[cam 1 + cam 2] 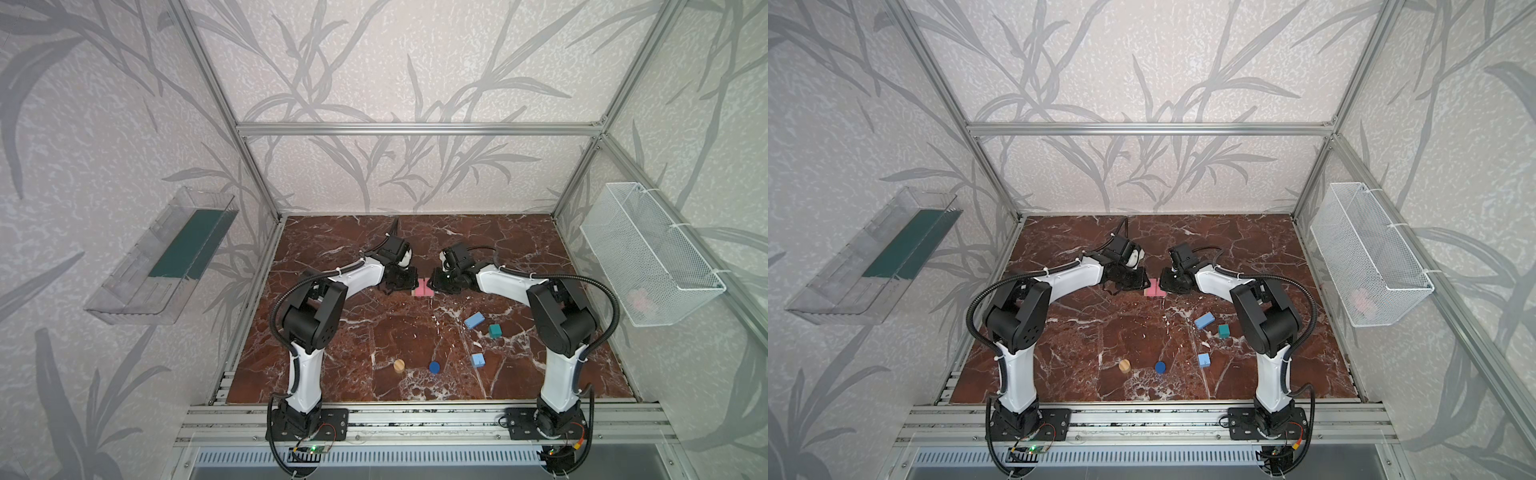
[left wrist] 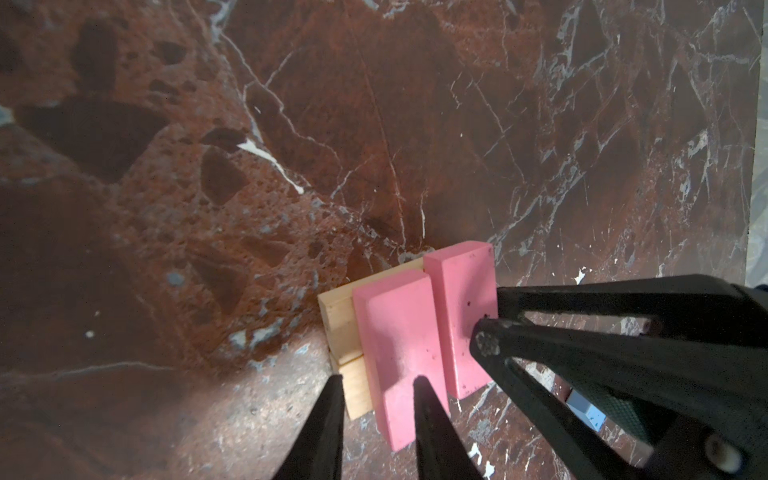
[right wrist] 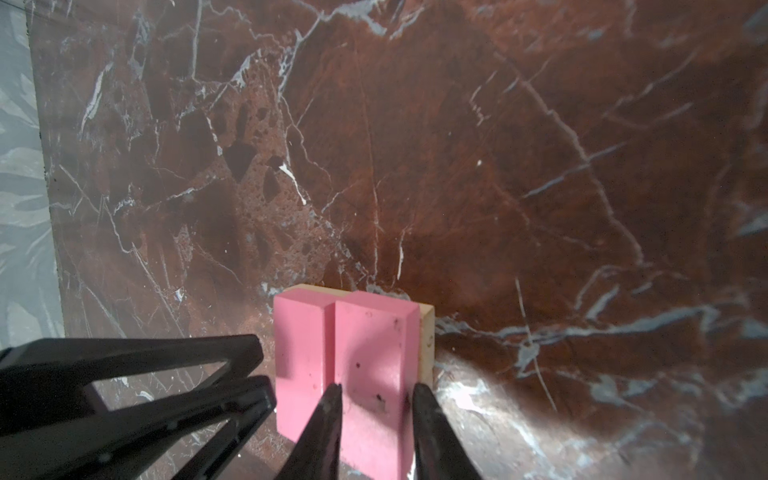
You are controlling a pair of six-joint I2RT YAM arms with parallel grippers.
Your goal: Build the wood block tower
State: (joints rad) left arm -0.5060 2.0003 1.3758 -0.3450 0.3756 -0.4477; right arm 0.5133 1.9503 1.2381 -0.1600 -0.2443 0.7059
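In both top views the tower sits between left gripper and right gripper; loose light blue blocks lie nearer the right gripper. The left wrist view shows narrowly parted, seemingly empty jaws above two pink bars laid crosswise on tan bars. The right wrist view's jaws flank one speckled pink bar, grip unclear.

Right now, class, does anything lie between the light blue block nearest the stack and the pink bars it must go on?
Nothing visible: only bare marble lies between that light blue block and the pink bars. The left claw and right claw, both open, hang over the bars.
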